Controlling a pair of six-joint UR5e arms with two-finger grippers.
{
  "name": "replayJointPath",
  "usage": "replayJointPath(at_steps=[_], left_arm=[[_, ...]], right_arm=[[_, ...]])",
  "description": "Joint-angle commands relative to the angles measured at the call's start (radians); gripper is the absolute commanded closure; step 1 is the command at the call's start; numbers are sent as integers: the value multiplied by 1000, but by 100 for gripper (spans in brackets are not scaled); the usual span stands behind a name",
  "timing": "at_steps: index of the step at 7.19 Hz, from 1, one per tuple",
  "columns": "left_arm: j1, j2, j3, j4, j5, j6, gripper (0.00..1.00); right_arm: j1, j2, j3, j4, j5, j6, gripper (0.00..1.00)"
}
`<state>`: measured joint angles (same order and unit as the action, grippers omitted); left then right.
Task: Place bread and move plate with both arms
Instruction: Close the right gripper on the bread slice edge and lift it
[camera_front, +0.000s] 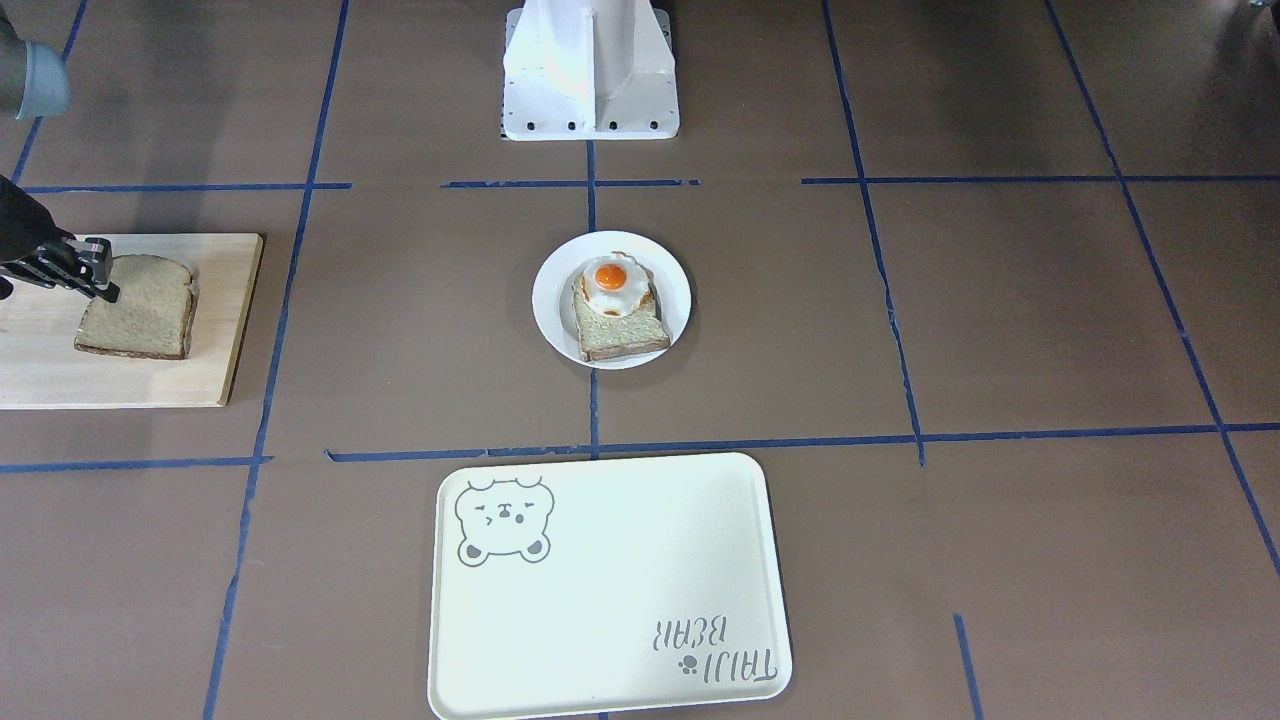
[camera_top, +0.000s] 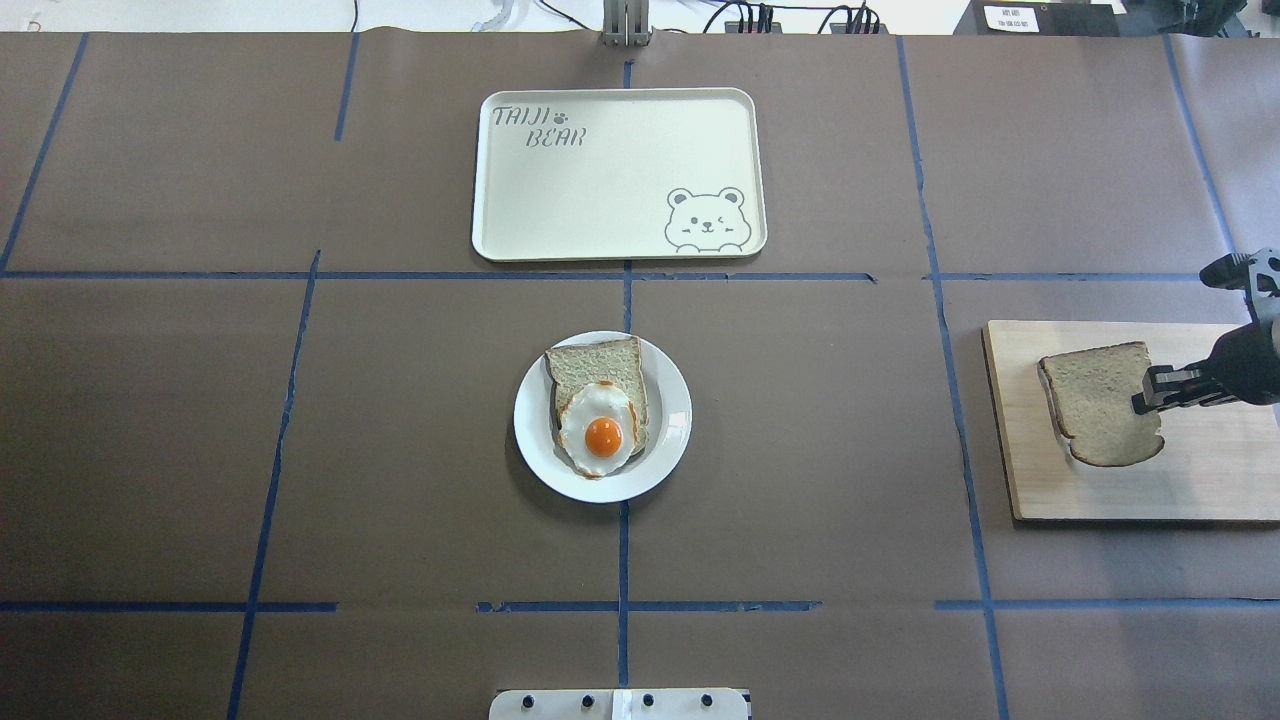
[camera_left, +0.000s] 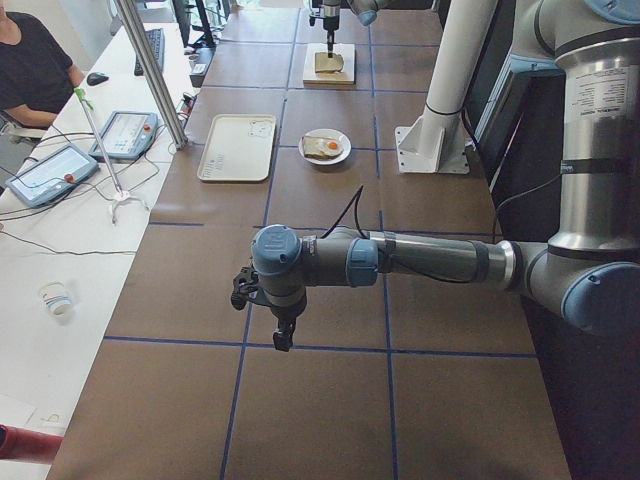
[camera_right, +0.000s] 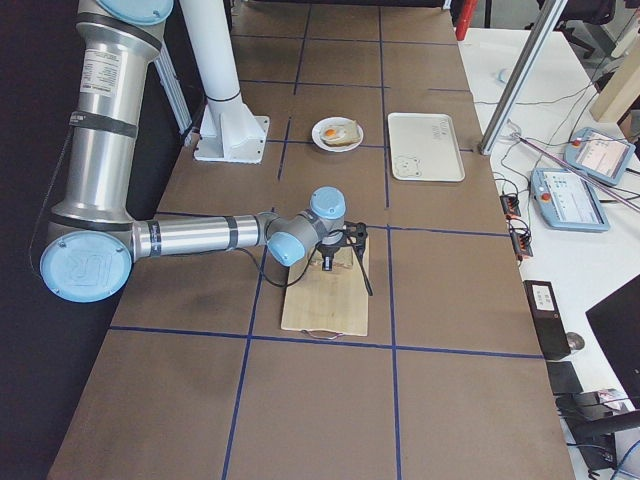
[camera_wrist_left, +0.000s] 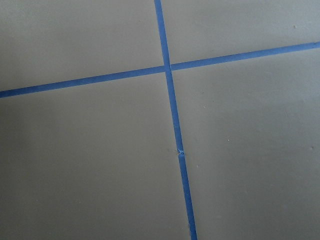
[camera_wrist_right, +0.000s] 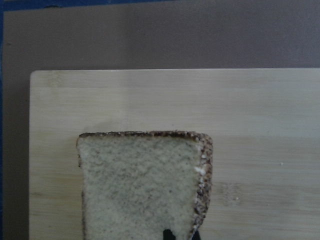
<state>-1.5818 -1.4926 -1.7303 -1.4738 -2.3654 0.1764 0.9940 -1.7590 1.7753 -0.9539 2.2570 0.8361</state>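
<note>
The bread (camera_top: 1098, 400) is a wholegrain slice over the wooden board (camera_top: 1200, 480) at the table's right end. My right gripper (camera_top: 1148, 390) is shut on the slice's edge. The slice looks slightly tilted; I cannot tell whether it is clear of the board. The front view shows the same grip (camera_front: 100, 280) on the bread (camera_front: 140, 310). The right wrist view shows the bread (camera_wrist_right: 140, 185) close up. The white plate (camera_top: 530, 420) stands mid-table with a paler slice and fried egg (camera_top: 603, 430). My left gripper (camera_left: 283, 335) hangs over bare table at the left end; I cannot tell if it is open.
The cream bear tray (camera_top: 620, 175) lies beyond the plate, on the far side from the robot base (camera_top: 620, 703). Blue tape lines cross the brown table cover. The left wrist view shows only table and tape (camera_wrist_left: 172, 110).
</note>
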Motion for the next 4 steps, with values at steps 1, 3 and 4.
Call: replayJointPath(at_steps=[1, 3, 4], left_arm=[[-1, -2, 0, 1, 0, -2, 0], [0, -2, -3, 1, 0, -21, 0], [0, -2, -5, 0, 0, -47, 0]], right_arm=[[63, 13, 9, 53, 103, 11, 100], [63, 99, -7, 179, 133, 196, 100], [57, 184, -8, 207, 145, 339, 100]])
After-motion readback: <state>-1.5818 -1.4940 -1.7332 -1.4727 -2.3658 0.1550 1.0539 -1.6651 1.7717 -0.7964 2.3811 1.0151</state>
